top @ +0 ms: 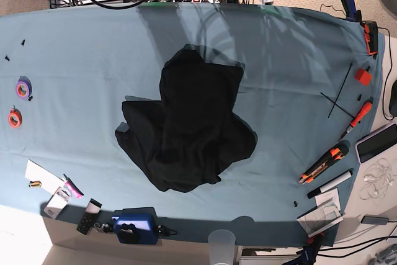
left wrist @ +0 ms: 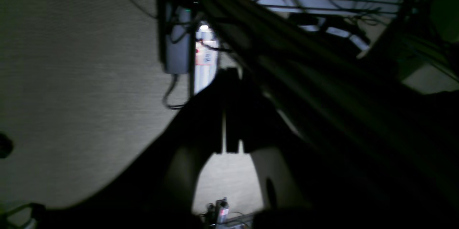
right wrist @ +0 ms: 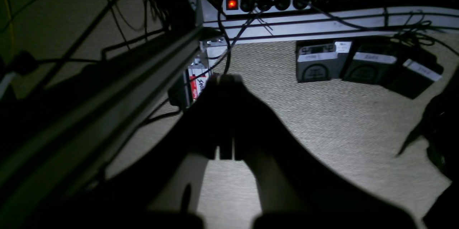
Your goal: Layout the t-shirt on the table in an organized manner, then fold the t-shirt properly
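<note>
Left edge of the table (top: 74,48): purple tape roll (top: 23,89) and orange tape roll (top: 14,118), both well clear of the cloth; near the front edge a blue device (top: 133,226) and a clear cup (top: 222,241). Centre: the t-shirt (top: 186,125) lies bunched in a dark heap, folds overlapping, no sleeves or collar clearly readable, nothing laid out yet. Right edge: orange-handled cutter (top: 322,165), a marker (top: 329,184), a thin black rod (top: 339,91). Both grippers show in part at the back edge of the base view. Wrist views are dim and point at carpet and cabling under the frame, and both arms are moving low, off the table. Right gripper (right wrist: 226,114) clenched, fingers pressed together, nothing between them. Left gripper (left wrist: 231,110) likewise closed and empty. Risks, as I judge them: a pinch into the heap may catch several layers at once, so a lift drags the whole bundle rather than spreading it. A wide spreading pull to the right could sweep fabric into the cutter and rod. Arms rising from below could snag the cables near them.
</note>
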`<state>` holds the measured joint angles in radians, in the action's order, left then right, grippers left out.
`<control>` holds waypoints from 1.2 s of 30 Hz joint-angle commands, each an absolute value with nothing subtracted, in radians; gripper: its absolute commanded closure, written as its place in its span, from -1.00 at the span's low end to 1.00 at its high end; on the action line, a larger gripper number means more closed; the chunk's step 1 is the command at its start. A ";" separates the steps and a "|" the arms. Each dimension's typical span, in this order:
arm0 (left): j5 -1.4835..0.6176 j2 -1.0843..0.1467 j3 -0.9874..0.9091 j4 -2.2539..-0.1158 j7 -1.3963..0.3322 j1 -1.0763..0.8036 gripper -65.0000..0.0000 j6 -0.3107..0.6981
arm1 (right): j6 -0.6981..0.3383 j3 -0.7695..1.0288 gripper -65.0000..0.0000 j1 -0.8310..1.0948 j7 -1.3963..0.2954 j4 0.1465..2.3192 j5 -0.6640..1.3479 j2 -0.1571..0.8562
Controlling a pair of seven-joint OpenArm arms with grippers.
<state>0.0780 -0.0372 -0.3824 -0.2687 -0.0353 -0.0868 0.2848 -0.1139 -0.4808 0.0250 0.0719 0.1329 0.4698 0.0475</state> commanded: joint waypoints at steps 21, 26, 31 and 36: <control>0.068 -0.136 -0.384 -0.641 0.023 -0.399 1.00 0.108 | -0.123 -0.483 1.00 0.169 0.056 0.139 0.470 0.323; 0.017 -0.137 -0.384 -0.759 0.024 -0.485 1.00 0.108 | -0.124 -0.482 1.00 0.216 0.012 0.160 0.471 0.357; 0.018 -0.137 -0.384 -0.863 0.023 -0.576 1.00 0.109 | -0.123 -0.482 1.00 0.317 -0.127 0.335 0.471 0.413; -0.012 -0.138 -0.384 -0.974 0.023 -0.688 1.00 0.108 | -0.121 -0.482 1.00 0.464 -0.226 0.601 0.470 0.488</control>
